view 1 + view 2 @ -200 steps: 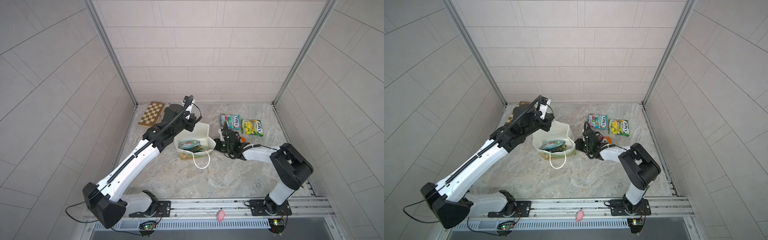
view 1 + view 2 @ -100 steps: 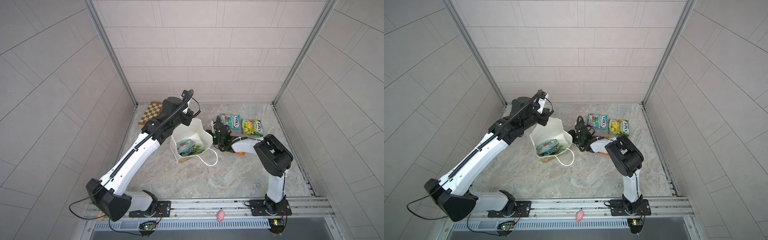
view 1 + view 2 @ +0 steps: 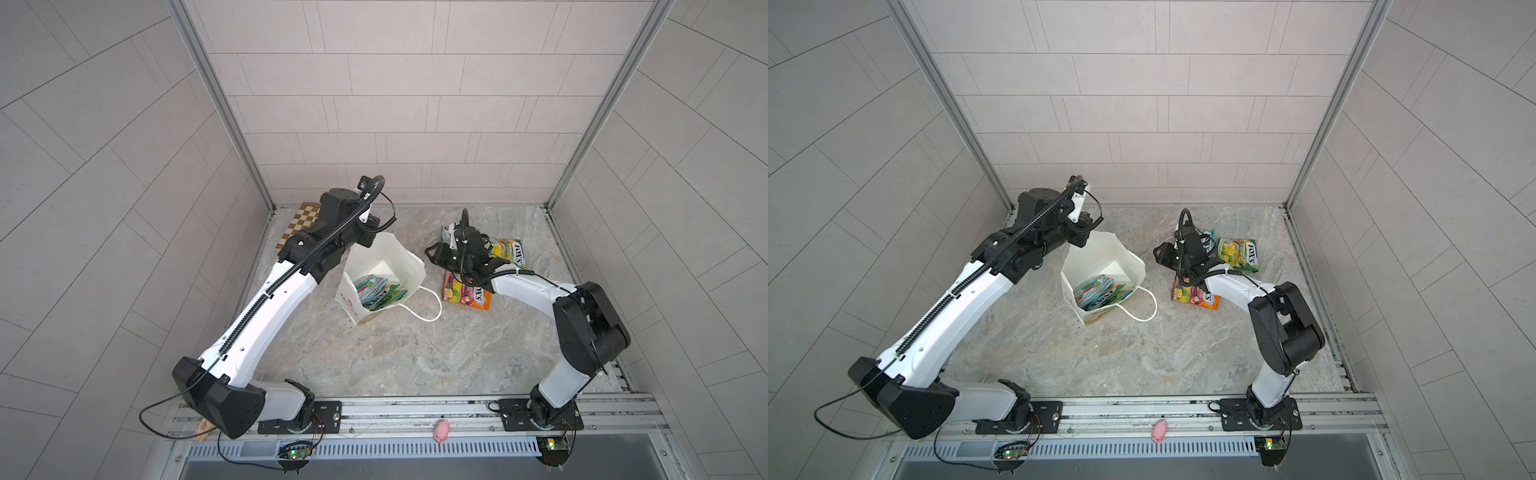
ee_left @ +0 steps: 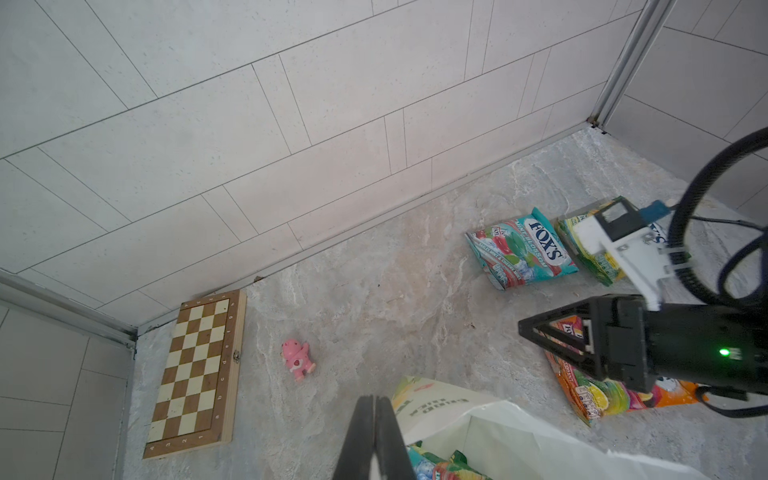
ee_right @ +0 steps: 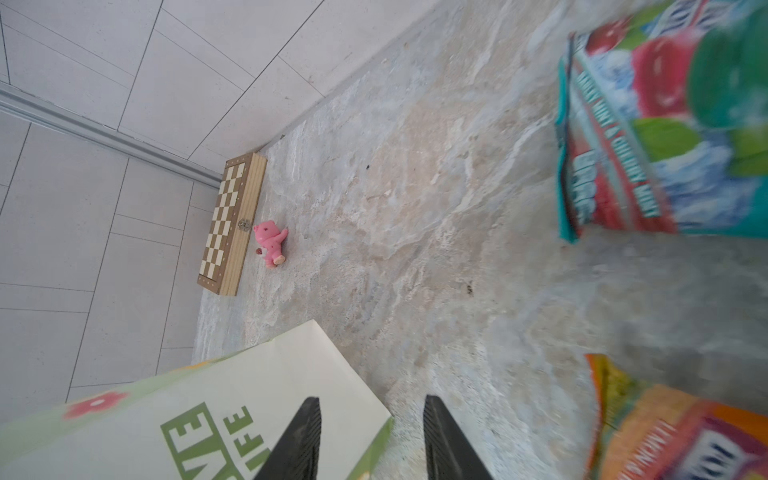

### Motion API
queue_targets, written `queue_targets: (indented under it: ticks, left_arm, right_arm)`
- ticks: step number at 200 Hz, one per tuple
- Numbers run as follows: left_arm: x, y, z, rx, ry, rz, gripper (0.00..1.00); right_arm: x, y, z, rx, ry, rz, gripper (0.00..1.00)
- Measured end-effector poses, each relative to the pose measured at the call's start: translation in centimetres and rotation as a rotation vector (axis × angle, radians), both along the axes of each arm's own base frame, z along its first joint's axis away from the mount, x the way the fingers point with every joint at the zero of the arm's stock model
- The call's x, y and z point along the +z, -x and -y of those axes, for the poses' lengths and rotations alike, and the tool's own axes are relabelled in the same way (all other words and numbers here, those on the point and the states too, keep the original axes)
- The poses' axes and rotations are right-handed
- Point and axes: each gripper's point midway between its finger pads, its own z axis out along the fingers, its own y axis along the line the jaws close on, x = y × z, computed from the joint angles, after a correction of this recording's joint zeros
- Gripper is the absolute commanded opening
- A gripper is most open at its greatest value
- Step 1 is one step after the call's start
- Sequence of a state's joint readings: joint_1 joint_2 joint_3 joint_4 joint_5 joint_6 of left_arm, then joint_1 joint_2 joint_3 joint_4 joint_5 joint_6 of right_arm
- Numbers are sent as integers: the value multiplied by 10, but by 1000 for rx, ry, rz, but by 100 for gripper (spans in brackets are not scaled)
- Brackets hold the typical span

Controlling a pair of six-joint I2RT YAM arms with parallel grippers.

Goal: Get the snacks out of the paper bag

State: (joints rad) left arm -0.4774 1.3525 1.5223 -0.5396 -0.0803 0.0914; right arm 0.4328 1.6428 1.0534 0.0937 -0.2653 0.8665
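Left jaws shut on the rim of the paper bag [image 3: 399,259], bag tilted on the table [image 3: 374,353], snacks [image 3: 376,291] inside, right jaws apart and empty between bag and orange packet [image 3: 467,294].

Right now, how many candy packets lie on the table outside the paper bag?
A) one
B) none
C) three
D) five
C: a teal packet, a yellow-green packet and an orange packet lie on the table beside the paper bag, while other packets are still inside it.
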Motion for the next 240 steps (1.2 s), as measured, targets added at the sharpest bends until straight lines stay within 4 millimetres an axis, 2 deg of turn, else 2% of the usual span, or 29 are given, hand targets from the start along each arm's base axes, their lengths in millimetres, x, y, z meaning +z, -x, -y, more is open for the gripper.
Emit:
queue_targets:
  ticks: [23, 60, 79, 120, 155, 210, 240]
  left_arm:
    - [4, 0, 0, 2, 3, 7, 0]
    - [3, 0, -1, 4, 2, 4, 0]
    - [3, 0, -1, 4, 4, 3, 0]
    - [2, 0, 2, -7, 14, -2, 0]
    - [0, -1, 7, -26, 21, -11, 0]
    - [4, -7, 23, -88, 62, -26, 0]
    - [-2, -8, 31, -120, 87, -54, 0]
  right_arm:
    - [-6, 24, 3, 39, 21, -28, 41]
    - [-57, 74, -9, 118, 32, -164, 38]
    - [-73, 87, -24, 153, 17, -203, 37]
    - [-84, 85, -75, 205, -84, -173, 35]
    - [-80, 73, -114, 218, -187, -121, 34]
    - [-77, 62, -157, 215, -259, -67, 34]
    - [-75, 61, -178, 228, -272, -54, 35]
